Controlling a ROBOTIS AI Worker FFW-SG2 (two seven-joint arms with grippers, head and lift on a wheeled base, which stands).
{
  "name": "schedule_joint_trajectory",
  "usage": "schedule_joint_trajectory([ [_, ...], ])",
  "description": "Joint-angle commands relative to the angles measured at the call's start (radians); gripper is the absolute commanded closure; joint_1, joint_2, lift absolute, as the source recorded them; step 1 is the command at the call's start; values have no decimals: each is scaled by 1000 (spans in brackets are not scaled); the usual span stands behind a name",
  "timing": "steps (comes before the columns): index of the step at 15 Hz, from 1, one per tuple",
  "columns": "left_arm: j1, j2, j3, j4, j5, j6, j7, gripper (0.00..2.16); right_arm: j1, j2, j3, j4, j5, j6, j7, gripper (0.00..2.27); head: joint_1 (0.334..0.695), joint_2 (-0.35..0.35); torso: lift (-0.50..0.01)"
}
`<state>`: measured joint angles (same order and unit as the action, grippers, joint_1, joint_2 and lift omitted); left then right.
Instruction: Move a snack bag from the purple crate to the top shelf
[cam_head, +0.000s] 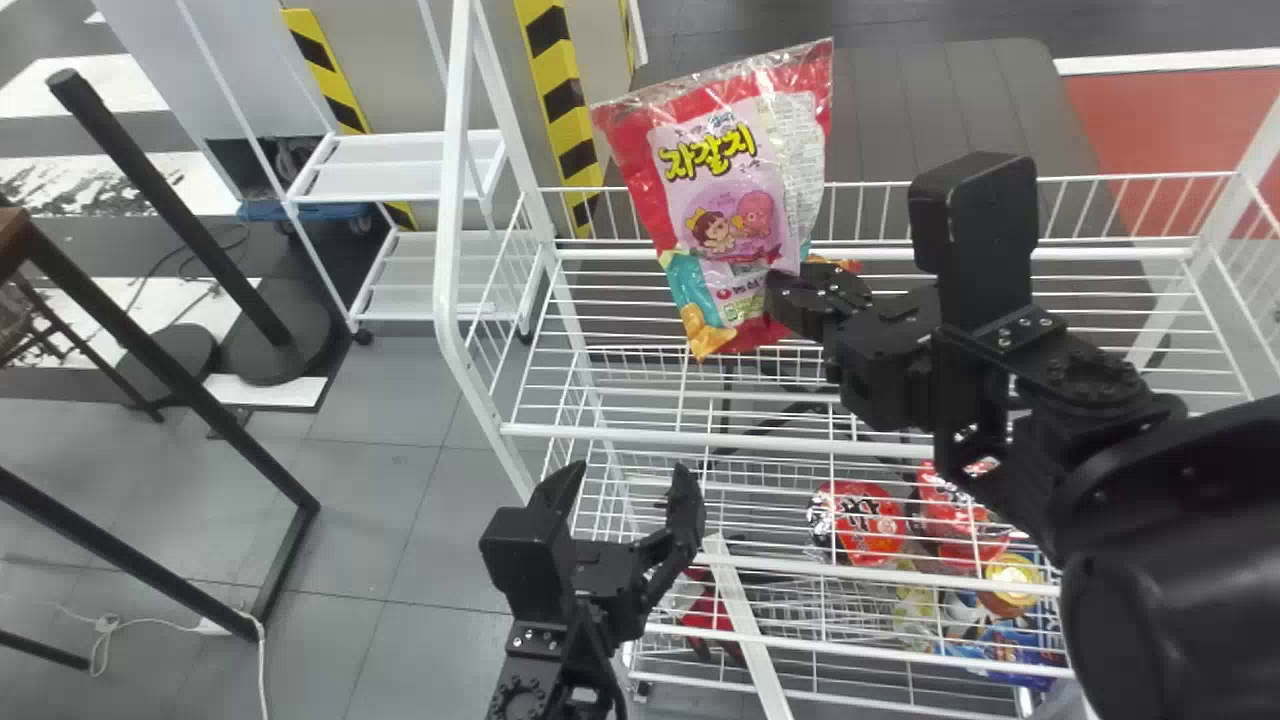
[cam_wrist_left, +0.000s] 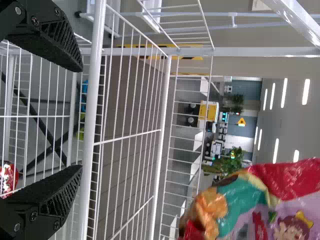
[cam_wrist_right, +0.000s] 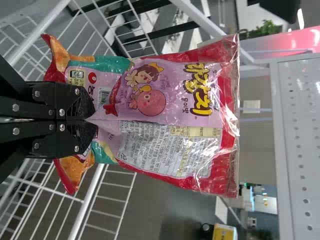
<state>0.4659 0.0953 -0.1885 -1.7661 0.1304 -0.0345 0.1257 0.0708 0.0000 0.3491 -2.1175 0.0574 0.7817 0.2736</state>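
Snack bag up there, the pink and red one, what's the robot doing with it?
The robot's right hand is pinching the snack bag near its bottom end, holding it upright by the top shelf. The bag isn't set down yet. The left hand is open and empty, lower down.

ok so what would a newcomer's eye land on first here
Likely the red and pink snack bag, held near its bottom end by the right gripper, over the white wire rack. Next, the left gripper, jaws open, at the rack's near left. Then the yellow and black stripes behind the rack's left end.
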Motion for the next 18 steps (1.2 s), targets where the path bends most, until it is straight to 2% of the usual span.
schedule_joint_trajectory([
  [1,-1,0,1,5,0,-9,0,137,-2,1,-4,99,-73,-135,-4,1639,695,208,0],
  [6,-1,1,1,11,0,-12,2,134,-29,1,14,343,-149,-503,-48,1639,695,230,0],
  [8,-3,1,1,17,0,-12,2,137,-66,1,17,449,-248,-604,-57,1639,695,236,0],
  [10,-7,1,3,30,0,-12,2,137,-105,1,47,536,-275,-678,-100,1639,695,237,0],
  [15,-13,1,6,63,5,-74,0,137,-186,1,97,712,-286,-746,-152,1639,695,238,0],
  [18,-24,1,6,93,8,-92,-3,137,-235,1,114,817,-335,-810,-185,1639,695,246,0],
])
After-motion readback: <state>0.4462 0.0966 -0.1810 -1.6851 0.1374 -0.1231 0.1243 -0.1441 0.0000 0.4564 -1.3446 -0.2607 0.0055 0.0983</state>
